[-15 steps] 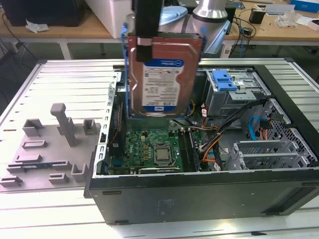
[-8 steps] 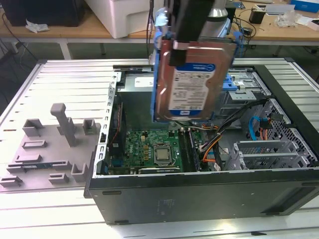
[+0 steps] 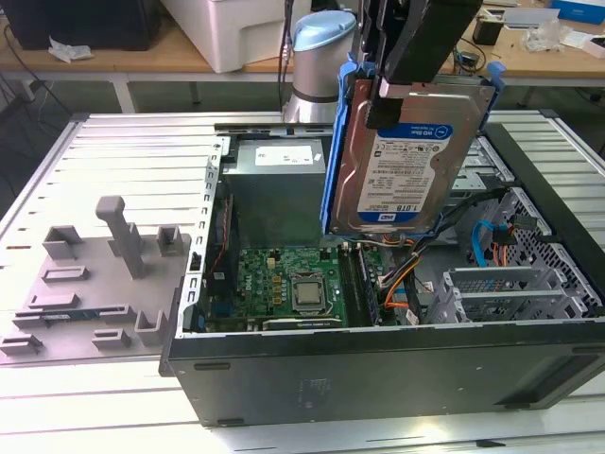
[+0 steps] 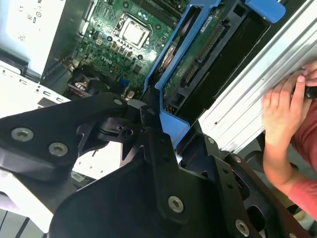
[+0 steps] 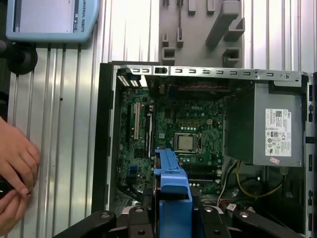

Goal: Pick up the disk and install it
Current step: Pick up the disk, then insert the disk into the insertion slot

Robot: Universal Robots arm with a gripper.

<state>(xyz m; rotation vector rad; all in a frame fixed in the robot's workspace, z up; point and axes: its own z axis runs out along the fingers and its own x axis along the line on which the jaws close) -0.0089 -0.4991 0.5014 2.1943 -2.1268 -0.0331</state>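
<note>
The disk (image 3: 405,170) is a silver hard drive with a blue-and-white label in a blue bracket. It hangs upright and slightly tilted above the open computer case (image 3: 378,364), over the motherboard (image 3: 293,284). My gripper (image 3: 395,90) holds its upper edge from above. In the second wrist view the disk (image 4: 195,59) shows its edge, with the black fingers (image 4: 153,144) clamped on the blue bracket. In the first wrist view the disk's blue edge (image 5: 171,186) points down toward the case interior.
A grey metal drive cage (image 3: 515,293) sits at the case's end toward the exterior view's right, with a power supply (image 3: 279,184) at the back. A grey fixture plate (image 3: 90,274) lies beside the case. A person's hand (image 4: 282,116) rests at the table edge near a teach pendant (image 5: 49,20).
</note>
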